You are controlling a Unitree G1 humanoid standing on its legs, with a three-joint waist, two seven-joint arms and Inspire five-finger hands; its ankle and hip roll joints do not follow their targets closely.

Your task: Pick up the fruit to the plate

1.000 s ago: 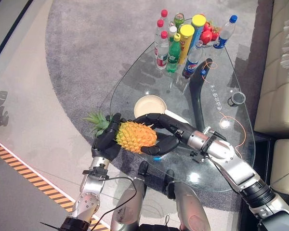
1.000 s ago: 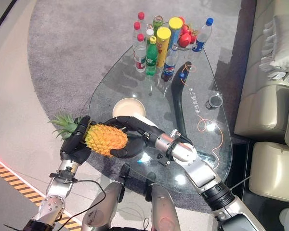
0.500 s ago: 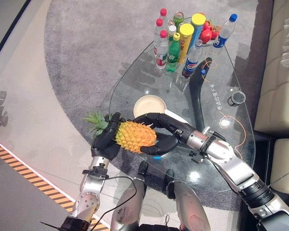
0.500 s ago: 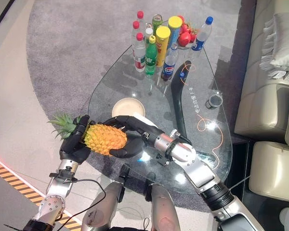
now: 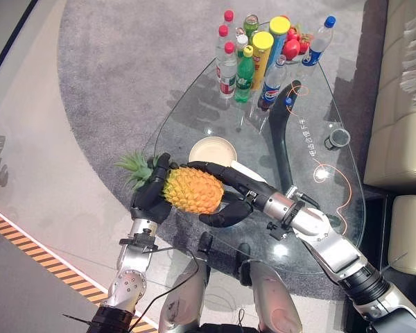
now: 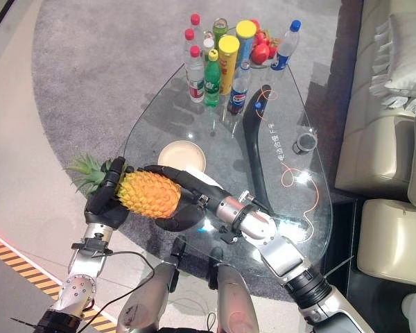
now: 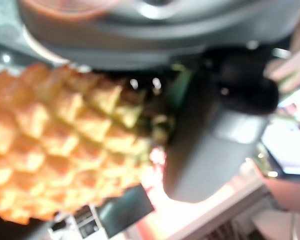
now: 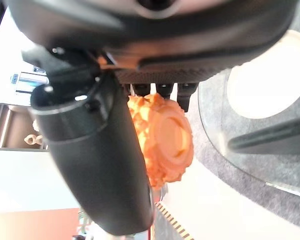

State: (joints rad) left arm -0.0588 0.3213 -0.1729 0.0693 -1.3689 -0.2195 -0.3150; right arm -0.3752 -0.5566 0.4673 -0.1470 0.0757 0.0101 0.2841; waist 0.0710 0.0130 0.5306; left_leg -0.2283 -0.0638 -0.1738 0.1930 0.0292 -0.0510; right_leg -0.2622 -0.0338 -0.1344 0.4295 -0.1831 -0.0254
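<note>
The pineapple point(image 5: 193, 190) is held in the air between both hands, at the near-left edge of the glass bench point(image 5: 312, 208). Its long axis lies almost level, with the green crown pointing to the robot's left, out over the floor, and its flat base toward the right. The left robot hand point(image 5: 150, 196) is curled around the crown end. The right robot hand point(image 5: 225, 201) wraps its fingers over and under the body. Just beyond the fruit the cream plate point(image 5: 213, 150) lies on the glass, uncovered, close to the bench edge. Farther back, bottles point(image 5: 244, 67) and red fruit point(image 5: 291, 47) crowd the far end.
</note>
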